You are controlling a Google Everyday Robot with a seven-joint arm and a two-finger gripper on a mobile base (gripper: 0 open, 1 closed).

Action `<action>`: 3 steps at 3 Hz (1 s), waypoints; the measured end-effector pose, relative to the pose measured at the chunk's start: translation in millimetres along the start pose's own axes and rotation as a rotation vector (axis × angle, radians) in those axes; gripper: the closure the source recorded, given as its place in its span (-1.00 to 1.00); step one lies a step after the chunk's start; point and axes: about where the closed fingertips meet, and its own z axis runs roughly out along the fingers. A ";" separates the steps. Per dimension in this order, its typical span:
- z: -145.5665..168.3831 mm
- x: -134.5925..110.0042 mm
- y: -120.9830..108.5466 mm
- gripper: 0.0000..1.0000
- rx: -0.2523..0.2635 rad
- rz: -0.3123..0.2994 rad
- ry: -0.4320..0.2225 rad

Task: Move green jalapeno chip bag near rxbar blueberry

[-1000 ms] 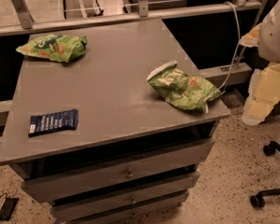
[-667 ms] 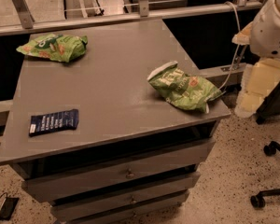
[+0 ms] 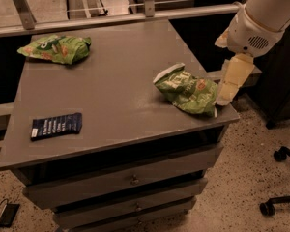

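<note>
The chip bag (image 3: 188, 91), at the table's (image 3: 116, 95) 3 o'clock, looks light, crinkly and slippery; pinch its puffed middle. The gripper (image 3: 226, 93) hangs just at the bag's 3 o'clock; its fingers are apart.

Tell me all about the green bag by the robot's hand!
The green jalapeno chip bag is crumpled mid-green foil with pale block letters, a white edge at its left end and a small orange-red spot. It lies on the grey table near its right front corner. The pale gripper hangs at its right end; contact is unclear.
</note>
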 end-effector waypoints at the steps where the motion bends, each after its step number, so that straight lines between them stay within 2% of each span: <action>1: 35.3 -3.4 -15.2 -1.00 -0.040 0.029 -0.022; 2: 65.3 -4.2 -23.4 -0.65 -0.063 0.054 -0.029; 3: 88.9 -2.3 -25.9 -0.19 -0.086 0.075 -0.033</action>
